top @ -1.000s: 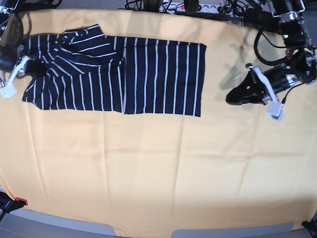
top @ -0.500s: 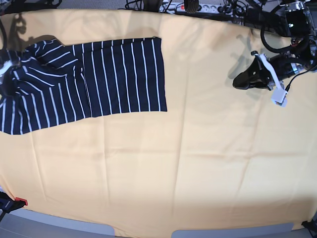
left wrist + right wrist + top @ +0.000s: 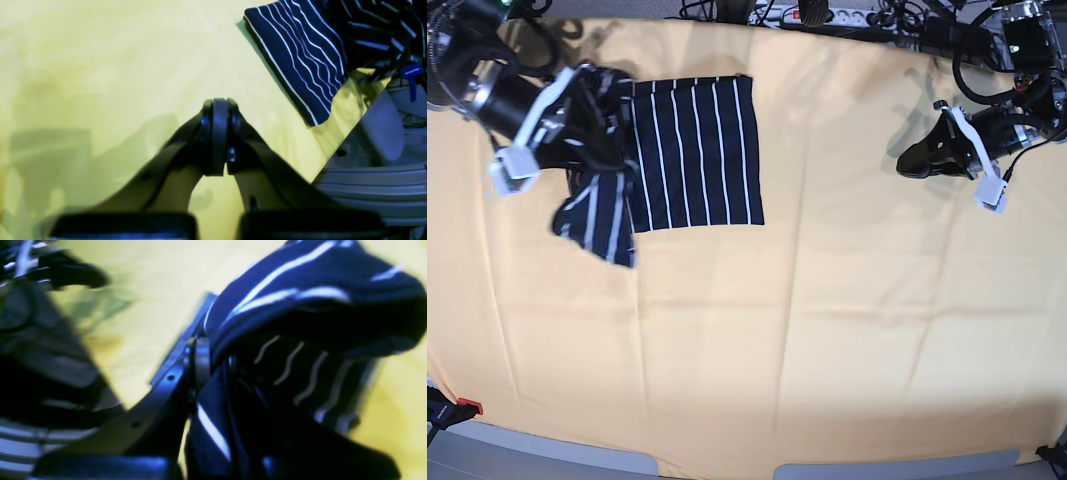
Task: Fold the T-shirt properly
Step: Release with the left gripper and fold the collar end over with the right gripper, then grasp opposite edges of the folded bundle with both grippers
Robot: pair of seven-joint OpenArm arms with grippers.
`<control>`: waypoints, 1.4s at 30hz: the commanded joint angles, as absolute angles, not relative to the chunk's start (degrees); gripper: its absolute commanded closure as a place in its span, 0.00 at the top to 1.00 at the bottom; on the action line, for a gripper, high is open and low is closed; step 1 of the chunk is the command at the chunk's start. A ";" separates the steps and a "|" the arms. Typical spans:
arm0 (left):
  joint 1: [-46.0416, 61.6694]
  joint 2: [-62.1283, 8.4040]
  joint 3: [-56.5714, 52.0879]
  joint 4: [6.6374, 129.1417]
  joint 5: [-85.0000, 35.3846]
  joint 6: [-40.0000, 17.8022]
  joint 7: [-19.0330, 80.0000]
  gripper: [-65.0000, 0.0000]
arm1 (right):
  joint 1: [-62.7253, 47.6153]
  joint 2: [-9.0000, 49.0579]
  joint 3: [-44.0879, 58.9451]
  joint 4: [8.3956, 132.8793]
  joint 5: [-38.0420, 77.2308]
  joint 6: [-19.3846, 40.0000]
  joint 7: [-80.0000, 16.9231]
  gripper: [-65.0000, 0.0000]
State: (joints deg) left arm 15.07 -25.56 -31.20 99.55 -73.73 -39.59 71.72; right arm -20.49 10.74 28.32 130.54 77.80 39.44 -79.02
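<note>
A lengthwise fold is being made: one end of the T-shirt is being held raised over the far corner of the yellow-covered desk, on the base view's left, while the rest is lying flat. Judged from this, the lifted part is to be carried across and laid squarely on the flat half. The cloth is being pinched by the right pincer, nearly closed. The left pincer is being held pressed together, empty, well apart from the shirt.
</note>
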 commanded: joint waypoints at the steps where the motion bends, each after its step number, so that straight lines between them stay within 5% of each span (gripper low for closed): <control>1: 14.59 -26.48 -31.57 100.38 -75.33 -40.00 70.76 0.00 | -20.29 10.90 26.61 131.35 79.40 40.00 -77.17 0.00; 13: 14.61 -26.48 -31.57 100.38 -75.35 -40.00 70.78 0.00 | -19.97 6.37 4.32 131.02 50.28 40.00 -57.58 0.00; 18: 14.61 -26.50 -31.57 100.38 -75.44 -40.00 70.78 0.00 | -19.97 6.37 -3.42 131.02 44.49 40.00 -56.45 0.02; 22: 14.61 -26.50 -31.57 100.38 -75.77 -40.00 70.78 0.00 | -19.64 6.37 -8.49 131.02 44.45 40.00 -52.93 0.57; 25: 14.61 -26.50 -31.57 100.38 -75.75 -40.00 70.78 0.00 | -17.43 6.37 -11.44 131.02 42.83 40.00 -51.62 0.69; 35: 14.59 -26.83 -31.55 100.49 -84.01 -40.00 75.61 0.00 | -10.26 6.83 -6.39 131.04 37.04 40.00 -53.15 0.67; 37: 14.59 -26.83 -31.53 101.14 -85.00 -40.00 78.63 0.00 | -10.26 6.92 -3.44 131.04 37.01 40.00 -53.15 0.50; 40: 14.76 -26.81 -31.51 103.66 -85.00 -40.00 79.96 0.00 | -10.28 8.64 0.45 131.04 36.42 40.00 -53.10 0.00; 42: 14.76 -26.72 -31.40 106.61 -85.00 -40.00 79.94 0.00 | -10.28 10.41 2.04 130.96 34.06 40.00 -52.34 0.00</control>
